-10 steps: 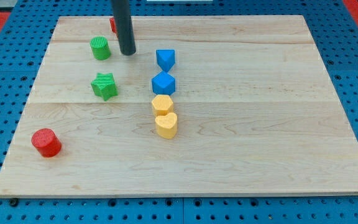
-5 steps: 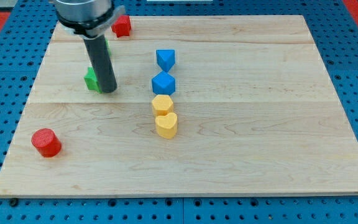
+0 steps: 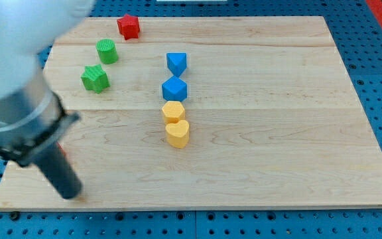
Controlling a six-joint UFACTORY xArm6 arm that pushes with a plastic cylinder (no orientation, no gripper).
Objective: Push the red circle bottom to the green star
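Now my tip (image 3: 69, 194), the lower end of the straight dark rod, is near the bottom left corner of the light wooden board (image 3: 257, 133), close to the board's lower edge. The arm is large and blurred here and it covers much of the view's left side. There is no gripper on this arm, so nothing can be said about open or closed; the rod holds nothing.

The red circle block (image 3: 62, 151) is almost fully hidden behind the arm. Only a thin red sliver shows just beside the rod's right side, a little above my tip. I cannot tell if the rod touches it.

The green star block (image 3: 95, 78) lies in the upper left part of the board, well apart from my tip and above it. The green cylinder block (image 3: 107, 51) is just above the star and slightly to its right. The red star block (image 3: 128, 26) is near the top edge.

Near the middle of the board four blocks make a column. At the top is a blue angular block (image 3: 176, 64), then a second blue angular block (image 3: 174, 88). Under them is a yellow rounded block (image 3: 173, 111), touching the yellow heart block (image 3: 177, 133) below it
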